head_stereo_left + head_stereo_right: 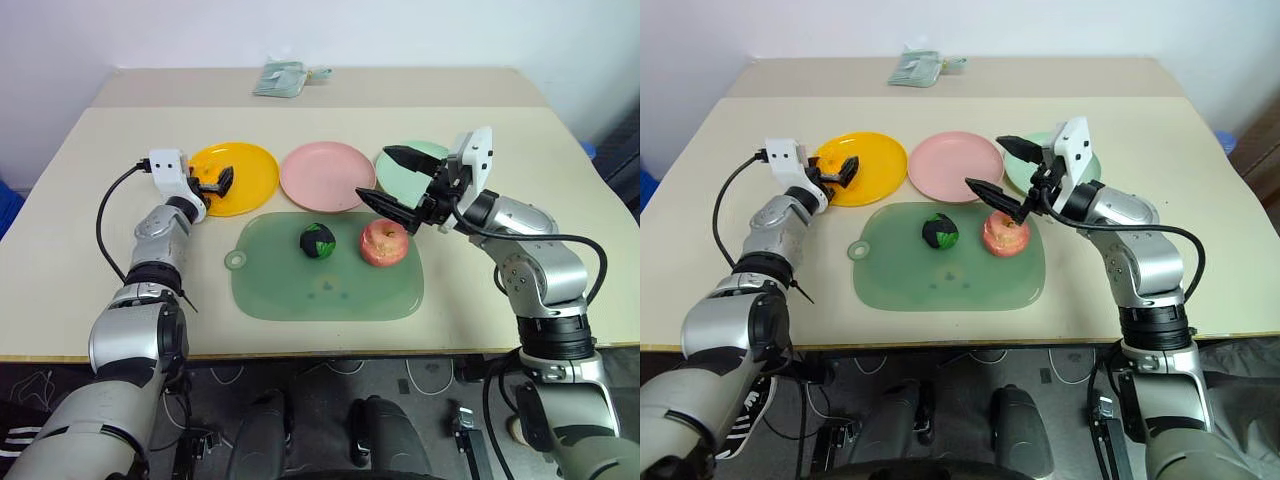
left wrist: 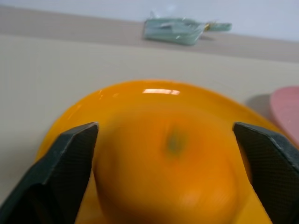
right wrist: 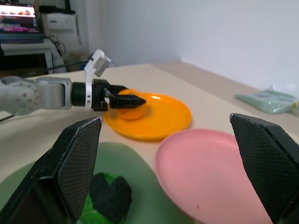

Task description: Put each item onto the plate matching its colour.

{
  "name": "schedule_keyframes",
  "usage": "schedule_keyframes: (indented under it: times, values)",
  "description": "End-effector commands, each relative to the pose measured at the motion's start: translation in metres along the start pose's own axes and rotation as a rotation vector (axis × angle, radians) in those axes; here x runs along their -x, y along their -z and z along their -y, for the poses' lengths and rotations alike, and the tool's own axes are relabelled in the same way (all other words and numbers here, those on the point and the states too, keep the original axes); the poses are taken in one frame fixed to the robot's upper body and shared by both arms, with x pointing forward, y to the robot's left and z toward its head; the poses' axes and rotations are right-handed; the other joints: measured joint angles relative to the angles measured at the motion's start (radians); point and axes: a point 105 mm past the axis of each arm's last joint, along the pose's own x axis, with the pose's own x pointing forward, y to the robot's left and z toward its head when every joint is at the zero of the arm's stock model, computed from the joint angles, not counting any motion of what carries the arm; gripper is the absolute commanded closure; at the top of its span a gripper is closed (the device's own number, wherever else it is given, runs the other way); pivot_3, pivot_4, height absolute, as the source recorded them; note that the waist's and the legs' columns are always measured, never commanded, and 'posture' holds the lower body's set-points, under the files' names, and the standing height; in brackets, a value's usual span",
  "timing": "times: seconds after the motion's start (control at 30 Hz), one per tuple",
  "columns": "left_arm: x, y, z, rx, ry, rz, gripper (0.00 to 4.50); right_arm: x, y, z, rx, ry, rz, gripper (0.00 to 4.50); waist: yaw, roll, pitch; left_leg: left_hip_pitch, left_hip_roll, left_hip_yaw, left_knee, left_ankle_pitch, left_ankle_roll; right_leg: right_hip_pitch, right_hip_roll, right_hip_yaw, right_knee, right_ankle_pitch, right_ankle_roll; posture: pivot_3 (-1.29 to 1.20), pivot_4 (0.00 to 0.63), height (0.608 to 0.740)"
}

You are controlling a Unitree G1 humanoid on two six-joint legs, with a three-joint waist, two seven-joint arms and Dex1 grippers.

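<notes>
While the orange is sitting on the yellow plate in the head views, your left gripper is standing around it with fingers parted, and the arm is covering most of the fruit. Your right gripper is hanging spread wide above the apple, which is lying on the mat beside the green fruit; the pink plate and mint plate are waiting bare.

Looking along the left wrist, the orange is blurring between released fingers, so contact is hard to judge. Back straight out, level, without nudging it.

Looking along the right wrist, the apple is hiding below; lower squarely over it before closing.
</notes>
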Motion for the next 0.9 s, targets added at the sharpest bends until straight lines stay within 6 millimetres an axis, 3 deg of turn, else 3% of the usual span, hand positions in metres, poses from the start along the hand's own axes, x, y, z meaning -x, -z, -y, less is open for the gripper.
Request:
schedule_keyframes:
  times: [0.03,0.23,0.4,0.6,0.73,0.9]
  values:
    - [-0.005,-0.039,0.014,-0.054,0.119,0.132,0.04,0.002,-0.013,-0.005,0.053,-0.017,0.018,0.0,0.001,0.0,0.0,0.0,0.0,0.0,0.0,0.0,0.0,0.0,0.0,0.0,0.0,0.0,0.0,0.0,0.15,0.74]
    - [0.018,-0.067,0.043,-0.184,0.46,0.222,0.04,0.002,-0.004,-0.014,0.063,-0.067,-0.04,0.0,-0.004,0.0,0.0,0.0,0.0,0.0,0.0,0.0,0.0,0.0,0.0,0.0,0.0,0.0,0.0,0.0,0.15,0.74]
    - [0.087,-0.061,0.066,-0.224,0.876,0.136,0.04,-0.014,0.016,-0.026,0.071,-0.131,-0.17,0.0,-0.034,0.0,0.0,0.001,0.001,0.001,-0.001,0.0,0.0,-0.001,0.001,0.002,0.0,0.0,0.0,0.0,0.15,0.74]
    - [0.139,-0.04,0.057,-0.223,1.006,-0.056,0.04,-0.038,0.027,-0.044,0.017,-0.181,-0.19,0.0,-0.025,0.0,0.0,0.001,0.004,0.001,-0.001,0.0,-0.001,-0.002,0.003,0.003,0.002,0.0,-0.002,0.0,0.15,0.74]
    - [0.159,-0.038,0.054,-0.213,1.03,-0.115,0.04,-0.051,0.038,-0.053,0.039,-0.191,-0.235,0.0,-0.019,0.0,0.0,0.0,0.004,0.0,-0.001,0.0,-0.001,-0.002,0.001,0.003,0.001,0.0,-0.002,0.0,0.15,0.74]
    - [0.169,-0.038,0.05,-0.201,1.012,-0.131,0.04,-0.063,0.048,-0.054,0.085,-0.175,-0.295,0.0,-0.024,0.0,0.0,0.0,0.004,-0.001,-0.002,0.0,0.0,-0.002,0.0,0.003,0.001,0.0,-0.002,0.0,0.15,0.74]
